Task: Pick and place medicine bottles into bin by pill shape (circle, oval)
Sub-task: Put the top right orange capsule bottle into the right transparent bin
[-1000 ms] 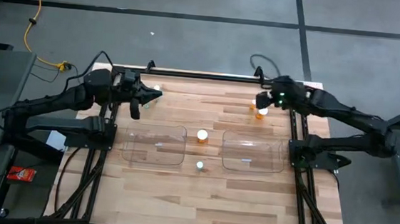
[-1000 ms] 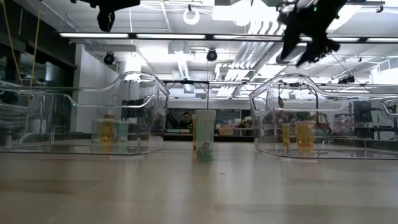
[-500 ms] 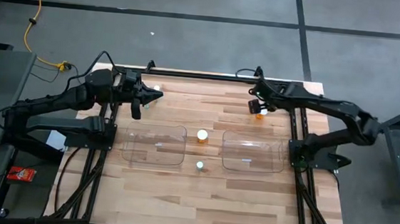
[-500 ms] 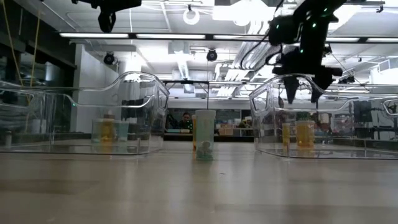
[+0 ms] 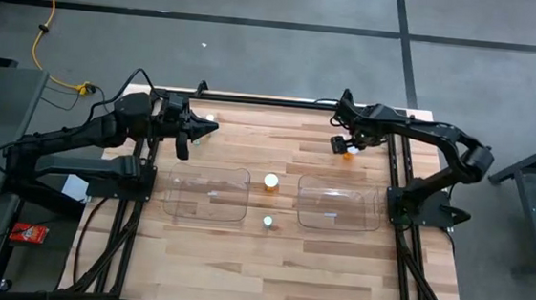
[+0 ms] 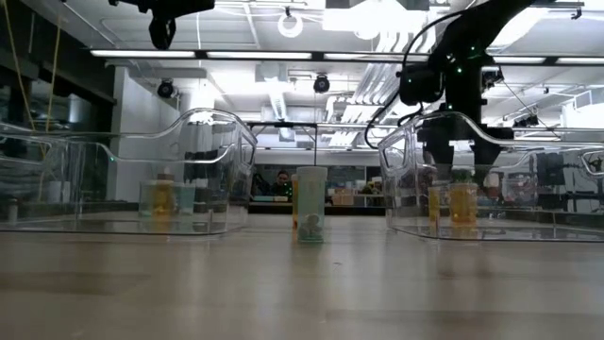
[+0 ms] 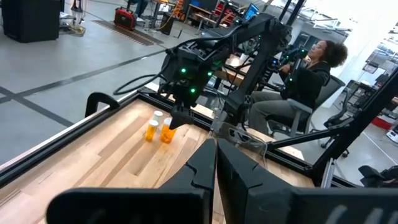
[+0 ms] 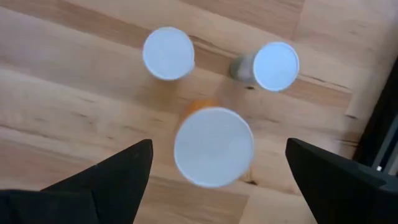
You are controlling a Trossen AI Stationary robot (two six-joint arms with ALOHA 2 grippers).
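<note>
Three white-capped bottles stand together at the table's far right (image 5: 349, 153). In the right wrist view the nearest is an amber one (image 8: 213, 146); two more caps (image 8: 168, 53) (image 8: 275, 65) lie beyond. My right gripper (image 8: 213, 174) is open, pointing down, with a finger on either side of the amber bottle (image 6: 462, 201), apart from it. An amber bottle (image 5: 271, 181) and a teal one (image 5: 268, 222) stand between the bins. Another white cap (image 5: 210, 119) stands by my left gripper (image 5: 181, 141), which is shut and empty, held high at the far left.
Two clear plastic bins (image 5: 209, 195) (image 5: 338, 205) sit side by side at mid table. The left bin is empty. A black rail (image 5: 272, 100) runs along the far edge. A person (image 7: 305, 74) sits beyond the table's right side.
My right gripper has swung a little toward the table's left, tipped to point downward, and come down over the bottle group at the far right, its fingers now beside the amber bottle. The bottles have not moved.
</note>
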